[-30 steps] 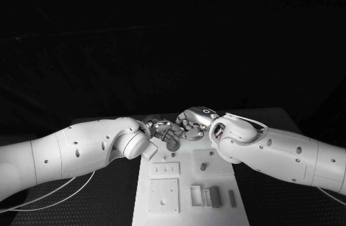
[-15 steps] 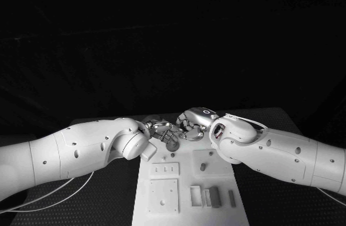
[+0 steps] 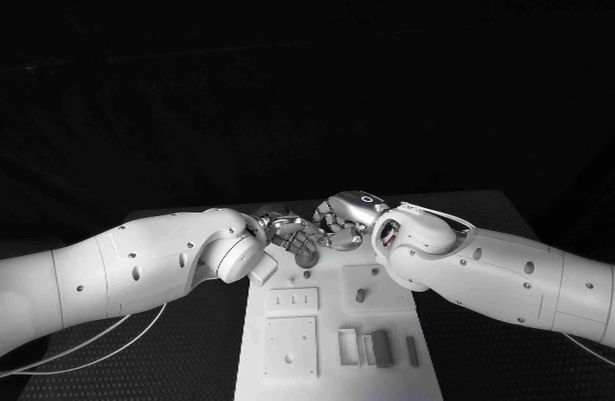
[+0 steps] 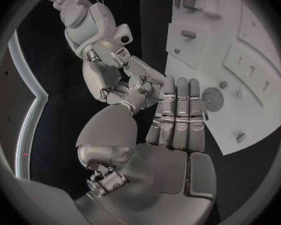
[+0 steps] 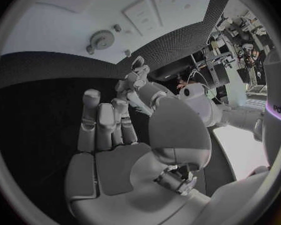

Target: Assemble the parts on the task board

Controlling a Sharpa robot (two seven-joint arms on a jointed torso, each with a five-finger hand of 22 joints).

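Note:
The white task board (image 3: 330, 381) runs down the middle of the black table. My left hand (image 3: 289, 228) and right hand (image 3: 344, 222) meet over its far end, very close together. A round gear (image 3: 307, 257) lies on the board just below them. In the left wrist view my left hand (image 4: 173, 130) has straight fingers and a bare palm, reaching over the board's edge toward the gear (image 4: 212, 98). The right wrist view shows my right hand (image 5: 115, 135) with its fingers curled and holding nothing, with the gear (image 5: 103, 37) beyond it.
On the board lie a slotted plate (image 3: 293, 300), a square plate (image 3: 291, 346), a small peg (image 3: 362, 295) and several upright blocks (image 3: 376, 348) at the near end. A pale cable (image 3: 103, 339) loops on the table beside my left arm.

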